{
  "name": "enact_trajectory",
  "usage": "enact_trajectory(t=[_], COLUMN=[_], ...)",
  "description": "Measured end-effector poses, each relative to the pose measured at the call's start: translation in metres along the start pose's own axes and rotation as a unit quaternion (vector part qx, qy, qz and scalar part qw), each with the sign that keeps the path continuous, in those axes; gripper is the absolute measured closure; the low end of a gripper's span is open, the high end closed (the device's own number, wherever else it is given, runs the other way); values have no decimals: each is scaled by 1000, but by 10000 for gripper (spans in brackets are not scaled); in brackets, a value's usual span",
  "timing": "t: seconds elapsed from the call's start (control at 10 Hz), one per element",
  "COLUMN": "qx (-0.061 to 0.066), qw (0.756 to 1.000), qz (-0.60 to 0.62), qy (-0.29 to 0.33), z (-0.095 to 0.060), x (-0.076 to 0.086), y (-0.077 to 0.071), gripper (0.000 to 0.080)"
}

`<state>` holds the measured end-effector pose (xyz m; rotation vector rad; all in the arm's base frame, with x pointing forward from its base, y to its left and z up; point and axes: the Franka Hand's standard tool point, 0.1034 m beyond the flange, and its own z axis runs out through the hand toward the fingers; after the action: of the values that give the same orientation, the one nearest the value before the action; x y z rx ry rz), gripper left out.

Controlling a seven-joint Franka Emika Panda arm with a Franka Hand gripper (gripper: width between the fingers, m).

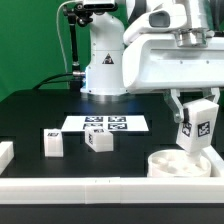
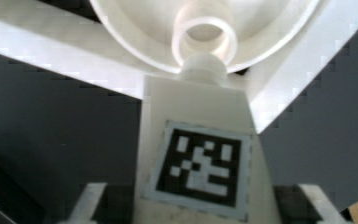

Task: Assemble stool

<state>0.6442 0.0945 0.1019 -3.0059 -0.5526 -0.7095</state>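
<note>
White on black: the hand (image 1: 196, 116) is clenched on a chunky white plastic block leg (image 1: 198, 130), held upright with its black-and-white square tag facing out. The leg's narrow lower end meets a round socket in the thick white disc seat (image 1: 170, 163), which lies on the black bench (image 1: 40, 112) at the exterior view's right. A second white block leg (image 1: 98, 141) and a third white block leg (image 1: 52, 143) lie loose, just before the marker board (image 1: 107, 124).

Smooth white plastic leg (image 2: 202, 115), glossy white seat (image 2: 137, 30), matt black table (image 1: 35, 112)
</note>
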Motion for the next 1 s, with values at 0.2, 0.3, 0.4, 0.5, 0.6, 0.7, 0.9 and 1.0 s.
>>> enact_trajectory(t=[0.2,0.3,0.4,0.5,0.6,0.7,0.9,1.0], qx=[0,1,1,1,2,2,3,4], qw=[1000,1000,1000,1000,1000,1000,1000,1000], qz=[-7,-8,-8,-8,-8,-9,-13,-13], qy=[-3,-5,-7,-8,-9,-11,-14,-16], z=[3,5,7,8,9,11,14,16], x=[-3,-6,-7,-9,-10,-12,-15,-17], y=[2,1,0,1,0,0,0,-1], gripper=[473,473,473,473,473,473,473,473])
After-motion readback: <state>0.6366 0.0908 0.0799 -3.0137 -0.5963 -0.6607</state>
